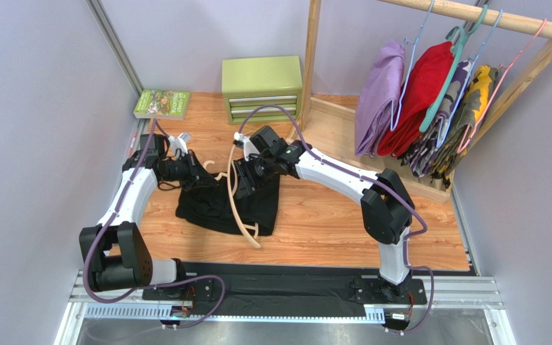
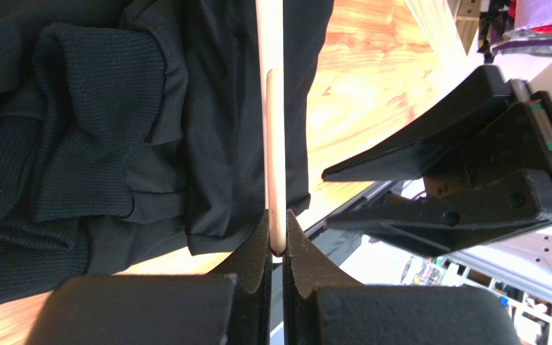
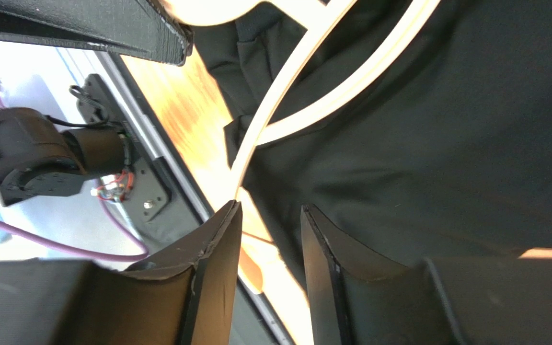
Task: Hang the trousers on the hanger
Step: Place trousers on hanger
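Your left gripper (image 2: 277,241) is pinching the large pale beige wooden hanger (image 2: 274,129) by one thin rod, its jaws pressing together on it. The long black trousers of soft, limp cloth (image 2: 77,122) are lying bunched just beyond those jaws and to their left. Your right gripper (image 3: 269,215) is holding its jaws slightly spread, with orange wooden tabletop (image 3: 185,93) showing in the gap. The hanger's curved arms are crossing the black cloth just beyond their tips.

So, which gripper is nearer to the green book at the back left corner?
Left. The left gripper is at the left edge of the trousers, just in front and to the right of the book. The right gripper is farther right, by the hanger.
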`<state>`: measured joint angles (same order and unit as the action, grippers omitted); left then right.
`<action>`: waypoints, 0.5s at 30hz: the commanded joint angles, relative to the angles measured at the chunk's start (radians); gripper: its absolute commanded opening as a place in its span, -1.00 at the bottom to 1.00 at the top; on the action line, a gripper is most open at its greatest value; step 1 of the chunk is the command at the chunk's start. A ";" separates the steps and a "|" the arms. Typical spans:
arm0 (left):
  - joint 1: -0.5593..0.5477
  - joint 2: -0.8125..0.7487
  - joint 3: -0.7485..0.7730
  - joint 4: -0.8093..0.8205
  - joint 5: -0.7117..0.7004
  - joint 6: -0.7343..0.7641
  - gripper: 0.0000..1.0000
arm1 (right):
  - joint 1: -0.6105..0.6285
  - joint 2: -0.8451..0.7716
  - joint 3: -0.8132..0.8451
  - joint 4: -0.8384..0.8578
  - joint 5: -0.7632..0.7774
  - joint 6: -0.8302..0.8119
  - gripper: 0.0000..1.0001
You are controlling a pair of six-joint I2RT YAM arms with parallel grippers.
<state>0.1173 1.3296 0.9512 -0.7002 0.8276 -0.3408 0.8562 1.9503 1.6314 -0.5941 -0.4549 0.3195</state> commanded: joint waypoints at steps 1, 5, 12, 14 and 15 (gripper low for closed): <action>0.001 -0.047 -0.003 0.061 0.013 -0.062 -1.00 | 0.018 0.001 -0.014 0.068 -0.041 0.157 0.07; 0.001 -0.058 -0.015 0.071 0.008 -0.093 -1.00 | 0.040 0.025 -0.025 0.125 -0.022 0.200 0.12; 0.002 -0.069 -0.022 0.102 0.007 -0.150 -1.00 | 0.047 0.105 0.010 0.207 -0.004 0.265 -0.06; 0.001 -0.076 -0.020 0.110 0.007 -0.165 -1.00 | 0.046 0.119 0.008 0.244 -0.008 0.292 -0.19; -0.001 -0.078 -0.023 0.113 0.008 -0.181 -1.00 | 0.046 0.122 0.002 0.255 -0.004 0.299 -0.33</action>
<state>0.1173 1.2964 0.9230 -0.6476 0.8093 -0.4484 0.9009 2.0548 1.6142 -0.4423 -0.4641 0.5468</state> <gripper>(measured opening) 0.040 0.416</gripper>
